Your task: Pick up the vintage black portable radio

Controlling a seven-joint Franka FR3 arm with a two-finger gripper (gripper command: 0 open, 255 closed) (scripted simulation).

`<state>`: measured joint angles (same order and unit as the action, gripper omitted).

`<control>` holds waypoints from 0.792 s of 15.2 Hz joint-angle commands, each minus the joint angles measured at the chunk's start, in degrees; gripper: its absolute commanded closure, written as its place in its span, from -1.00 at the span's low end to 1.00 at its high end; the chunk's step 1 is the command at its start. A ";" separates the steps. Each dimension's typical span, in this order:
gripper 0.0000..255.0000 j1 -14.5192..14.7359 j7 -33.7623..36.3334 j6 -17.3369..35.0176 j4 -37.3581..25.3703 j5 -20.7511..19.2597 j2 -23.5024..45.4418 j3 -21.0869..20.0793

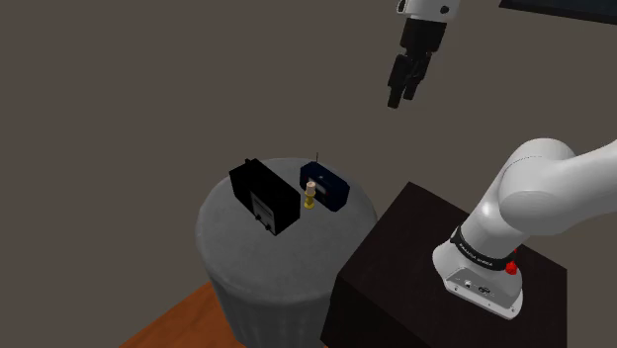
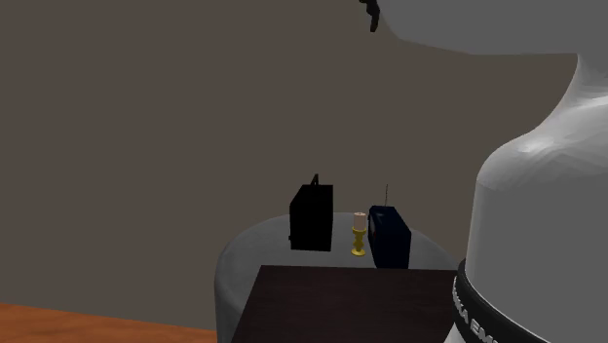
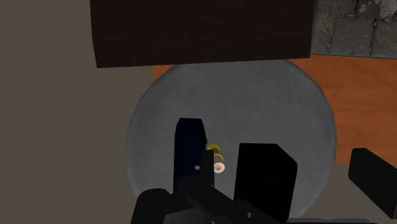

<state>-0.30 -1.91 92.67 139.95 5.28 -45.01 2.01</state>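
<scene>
Jaws parted (wide), pointing down; arm (image 1: pixel 534 198) raised high over black radio (image 1: pixel 265 198) on round table (image 1: pixel 227 257).

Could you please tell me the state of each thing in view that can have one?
black radio: upright on the round table, not held.
blue radio: upright, antenna raised.
candlestick: upright, between the two radios.
end effector: open, empty, high above the table.

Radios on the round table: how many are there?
2. The black radio stands toward the shoulder view's left; the dark blue radio with an antenna stands to its right, a small candlestick between them.
</scene>
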 commanded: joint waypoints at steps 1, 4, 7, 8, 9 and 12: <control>-1.00 0.00 0.00 0.00 0.00 0.00 0.00 0.00; -1.00 0.58 1.75 5.90 0.99 0.84 4.49 -1.99; -1.00 1.09 3.53 11.68 1.21 1.43 9.65 -3.90; -1.00 1.24 4.12 13.55 1.11 1.56 11.50 -4.52; -1.00 1.36 4.73 15.39 0.92 1.66 13.41 -5.13; -1.00 1.65 6.64 20.69 -0.17 1.66 19.44 -6.89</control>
<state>1.35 4.24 111.37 140.29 7.03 -27.84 -4.43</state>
